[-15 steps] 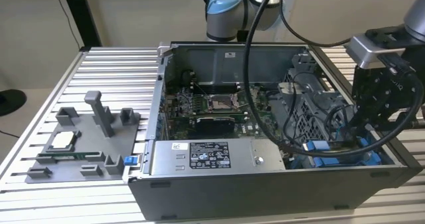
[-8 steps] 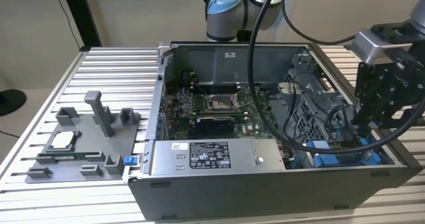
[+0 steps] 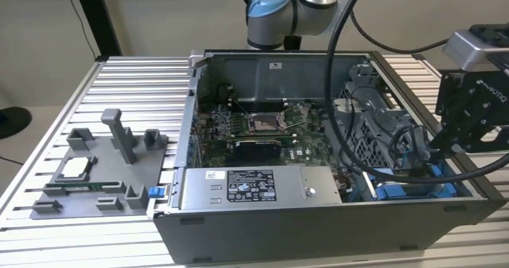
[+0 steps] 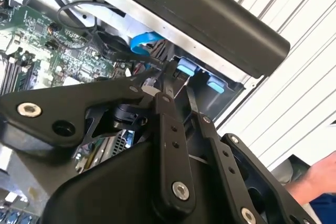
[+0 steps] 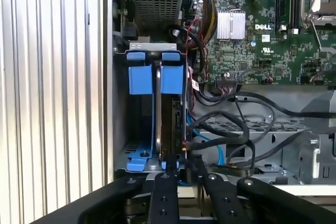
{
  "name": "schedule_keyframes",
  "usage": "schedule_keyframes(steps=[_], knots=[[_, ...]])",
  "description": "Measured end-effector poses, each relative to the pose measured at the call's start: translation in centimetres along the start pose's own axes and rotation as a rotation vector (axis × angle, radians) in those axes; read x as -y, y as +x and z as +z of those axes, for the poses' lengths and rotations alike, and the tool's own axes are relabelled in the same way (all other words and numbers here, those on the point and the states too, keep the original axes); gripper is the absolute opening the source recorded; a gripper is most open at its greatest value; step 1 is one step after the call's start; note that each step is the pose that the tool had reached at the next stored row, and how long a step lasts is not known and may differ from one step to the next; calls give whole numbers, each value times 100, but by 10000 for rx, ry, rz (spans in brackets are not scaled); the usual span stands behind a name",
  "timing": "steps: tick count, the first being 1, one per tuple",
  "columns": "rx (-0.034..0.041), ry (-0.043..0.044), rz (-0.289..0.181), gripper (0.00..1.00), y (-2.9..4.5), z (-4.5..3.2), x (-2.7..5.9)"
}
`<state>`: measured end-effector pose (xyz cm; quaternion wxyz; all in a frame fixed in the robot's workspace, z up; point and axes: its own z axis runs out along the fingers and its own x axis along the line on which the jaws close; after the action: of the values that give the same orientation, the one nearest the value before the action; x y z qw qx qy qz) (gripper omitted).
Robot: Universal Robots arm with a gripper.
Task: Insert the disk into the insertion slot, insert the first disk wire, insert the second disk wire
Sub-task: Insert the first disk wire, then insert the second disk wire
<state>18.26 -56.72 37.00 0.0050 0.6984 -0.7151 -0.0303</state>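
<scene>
With the disk (image 5: 171, 80) standing in the slot (image 5: 120, 129) at the case's (image 3: 318, 232) corner, the hand (image 5: 181, 162), pinched nearly shut at the disk's end on something I cannot make out, should push straight and lightly, clear of the black cables (image 5: 231, 124) beside it.

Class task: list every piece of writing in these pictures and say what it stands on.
Power-supply box label: print too small to read.
Motherboard: white maker's logo by the heatsink; other markings too small.
Gripper body, exterior view: white maker's lettering.
Case back-wall sticker: too small to read.
</scene>
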Motion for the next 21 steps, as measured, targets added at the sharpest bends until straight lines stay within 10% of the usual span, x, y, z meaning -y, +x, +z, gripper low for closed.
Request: schedule_keyframes(steps=[1,2,10,21], knots=[[-2,-109,4,0,-1,-2,24],[-5,-249,9,100,-1,-4,42],[-34,-1490,54,100,-5,-14,189],[-36,-1507,46,100,-9,46,309]])
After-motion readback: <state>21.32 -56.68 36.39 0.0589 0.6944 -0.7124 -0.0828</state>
